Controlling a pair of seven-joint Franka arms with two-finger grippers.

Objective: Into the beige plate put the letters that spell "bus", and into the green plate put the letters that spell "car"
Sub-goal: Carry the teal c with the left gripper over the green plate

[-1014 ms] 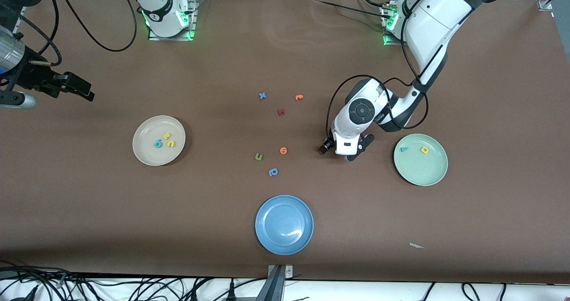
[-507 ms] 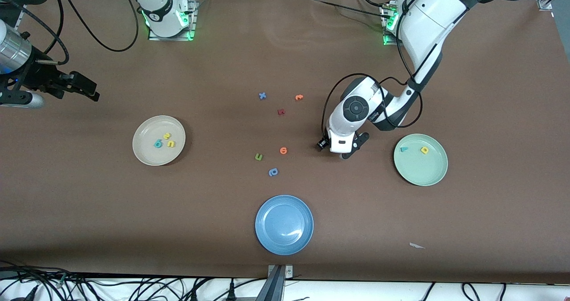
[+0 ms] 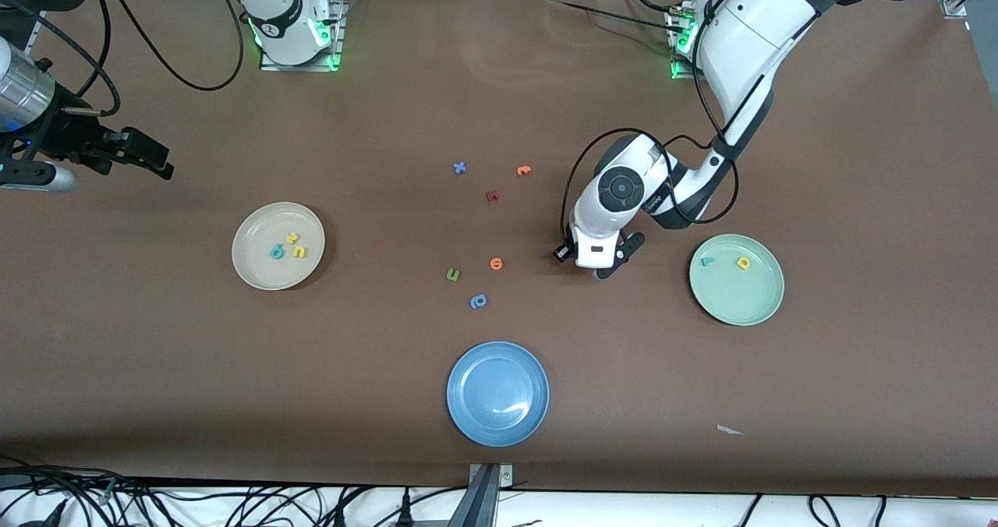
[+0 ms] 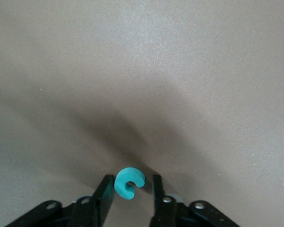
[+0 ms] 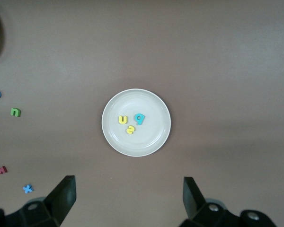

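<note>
Teal "c" [image 4: 128, 183] lies on brown table [image 3: 858, 199] — left claw [image 4: 131, 189] straddling, not yet clenched.

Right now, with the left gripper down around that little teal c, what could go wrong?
The teal c sits between the left gripper's fingers, near their tips, with a small gap on the right side only; it could tilt or squirt out as they shut. On the carry to the green plate, a thin grip could drop it on the table. The yellow a and teal r already lie in that plate; a low release might knock them.
</note>
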